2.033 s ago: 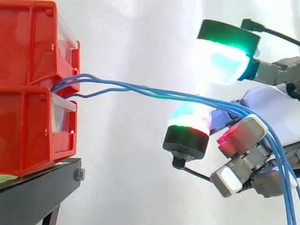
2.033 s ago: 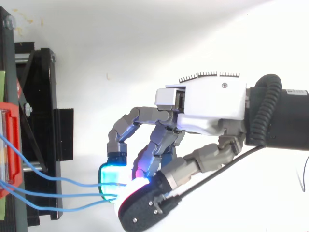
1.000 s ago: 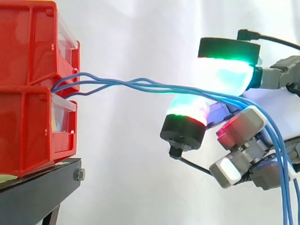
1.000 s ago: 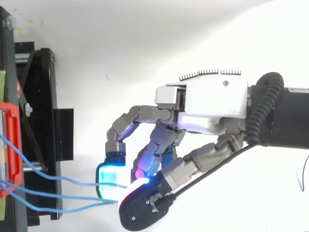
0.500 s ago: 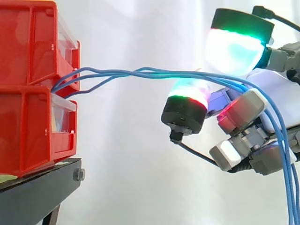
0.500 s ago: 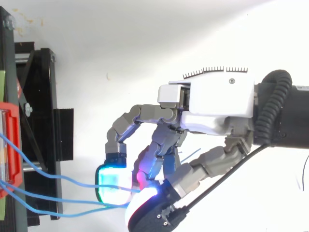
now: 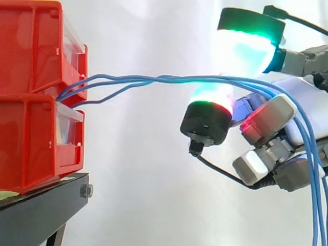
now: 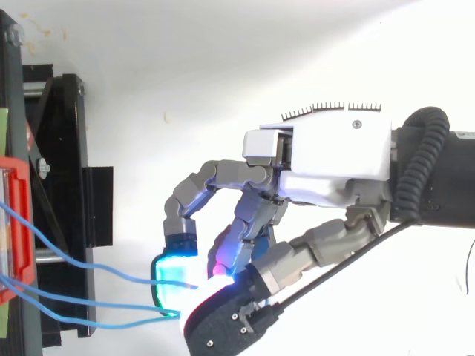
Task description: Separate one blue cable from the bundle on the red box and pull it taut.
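Note:
Three thin blue cables [image 7: 143,80] leave the gap between the two stacked red bins [image 7: 31,143] and run right in a loose, slightly bowed bundle. They pass between a cyan-green fingertip pad [image 7: 243,51] above and a green-red thumb pad [image 7: 210,105] below. Past the pads they drape over my hand [image 7: 302,107] and hang down at the right edge. In the top view the cables [image 8: 89,273] fan out from the red bin [image 8: 16,222] and end at the curled fingers of the hand [image 8: 334,159]. The pads close on the bundle together, with one cable apart from the other two.
The bins sit on a black stand [image 7: 41,205], whose frame [image 8: 63,148] shows at the left of the top view. A white curtain lies behind. Open space spans between the bins and my hand.
The upper fingertip pad, lifted half a second ago, has stayed up, just over the cables above the thumb pad. The thumb shifted slightly. The cables stay bowed.

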`<state>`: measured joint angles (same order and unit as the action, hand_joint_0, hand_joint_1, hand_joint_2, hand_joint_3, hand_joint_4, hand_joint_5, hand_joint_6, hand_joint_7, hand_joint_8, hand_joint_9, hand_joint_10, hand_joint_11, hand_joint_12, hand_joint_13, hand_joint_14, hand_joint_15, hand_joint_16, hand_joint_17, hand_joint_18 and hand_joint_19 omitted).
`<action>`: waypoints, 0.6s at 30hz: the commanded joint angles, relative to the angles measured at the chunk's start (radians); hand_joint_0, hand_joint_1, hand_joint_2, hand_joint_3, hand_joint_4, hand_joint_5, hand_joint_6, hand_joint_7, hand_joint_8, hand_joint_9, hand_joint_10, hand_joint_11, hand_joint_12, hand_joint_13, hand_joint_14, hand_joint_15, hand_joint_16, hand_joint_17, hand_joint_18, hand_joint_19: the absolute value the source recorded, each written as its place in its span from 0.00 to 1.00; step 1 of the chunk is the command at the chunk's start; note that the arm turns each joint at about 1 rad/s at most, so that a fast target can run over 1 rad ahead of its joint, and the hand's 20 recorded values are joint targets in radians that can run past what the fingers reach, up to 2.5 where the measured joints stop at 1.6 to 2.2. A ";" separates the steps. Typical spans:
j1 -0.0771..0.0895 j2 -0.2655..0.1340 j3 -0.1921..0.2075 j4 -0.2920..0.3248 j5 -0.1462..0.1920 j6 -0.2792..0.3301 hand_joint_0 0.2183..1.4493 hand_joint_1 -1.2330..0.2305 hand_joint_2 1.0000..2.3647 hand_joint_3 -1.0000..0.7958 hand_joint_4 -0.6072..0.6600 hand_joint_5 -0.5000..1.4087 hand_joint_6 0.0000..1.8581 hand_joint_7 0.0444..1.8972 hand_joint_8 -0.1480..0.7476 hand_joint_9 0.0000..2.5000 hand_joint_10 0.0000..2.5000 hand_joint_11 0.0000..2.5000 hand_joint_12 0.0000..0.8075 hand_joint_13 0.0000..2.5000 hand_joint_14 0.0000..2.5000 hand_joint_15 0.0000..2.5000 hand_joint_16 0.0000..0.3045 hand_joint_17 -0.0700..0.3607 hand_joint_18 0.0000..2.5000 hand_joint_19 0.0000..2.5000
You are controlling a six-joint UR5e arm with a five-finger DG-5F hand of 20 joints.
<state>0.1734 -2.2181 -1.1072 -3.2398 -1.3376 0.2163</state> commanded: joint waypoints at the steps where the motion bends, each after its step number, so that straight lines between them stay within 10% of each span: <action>1: 0.000 0.000 0.000 0.000 0.000 0.000 0.32 0.33 0.00 0.33 0.50 0.17 0.47 0.53 0.55 0.47 0.01 0.43 0.44 0.43 0.01 0.25 0.14 0.38 0.46 0.27; 18: -0.002 0.000 0.000 0.003 0.000 0.000 0.22 0.45 0.00 0.28 0.55 0.19 0.46 0.55 0.59 0.49 0.01 0.42 0.48 0.43 0.01 0.25 0.16 0.41 0.47 0.27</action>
<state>0.1721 -2.2181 -1.1072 -3.2375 -1.3376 0.2162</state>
